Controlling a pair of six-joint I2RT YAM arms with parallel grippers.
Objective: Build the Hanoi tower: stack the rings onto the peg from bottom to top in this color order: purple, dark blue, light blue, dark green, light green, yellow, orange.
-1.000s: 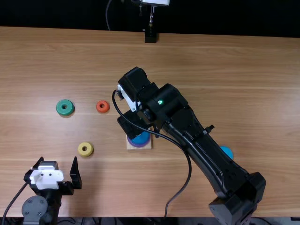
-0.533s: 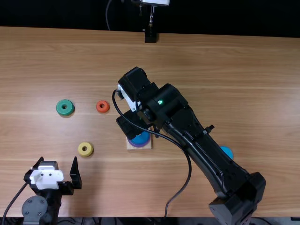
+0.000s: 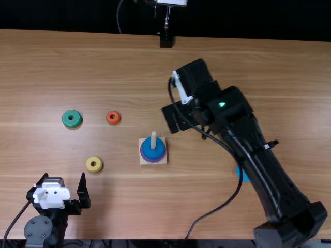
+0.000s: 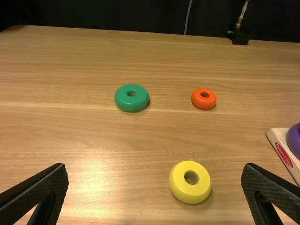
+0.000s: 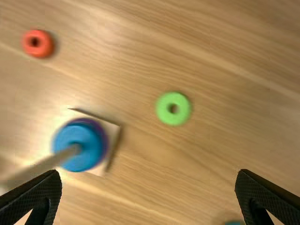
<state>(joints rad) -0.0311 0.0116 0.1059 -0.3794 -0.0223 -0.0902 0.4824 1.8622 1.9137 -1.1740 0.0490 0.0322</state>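
Nearest me, at the left of the table's near edge, my left gripper (image 3: 62, 177) stands wide open, with nothing in its grasp. Well across to the right, the light blue ring (image 3: 245, 177) lies on the wood, partly covered by my right arm. A bit farther on than my left fingers, the yellow ring (image 3: 89, 165) lies flat on the table.

Beyond it, around the middle, sits the square base (image 3: 162, 160) with its peg (image 3: 153, 140) upright. Two rings are threaded on the peg: the purple ring (image 3: 151, 161) at the bottom and the dark blue ring (image 3: 149, 152) resting on it.

Farther out, my right gripper (image 3: 174, 118) hangs past the base and to its right, its fingers spread wide and holding nothing. The wrist view over there shows me the light green ring (image 5: 163, 113) flat on the wood near the base.

About as far out, on the left side, lie the orange ring (image 3: 109, 119) and, left of it, the dark green ring (image 3: 66, 119). A black mount (image 3: 166, 40) stands by the table's far edge.
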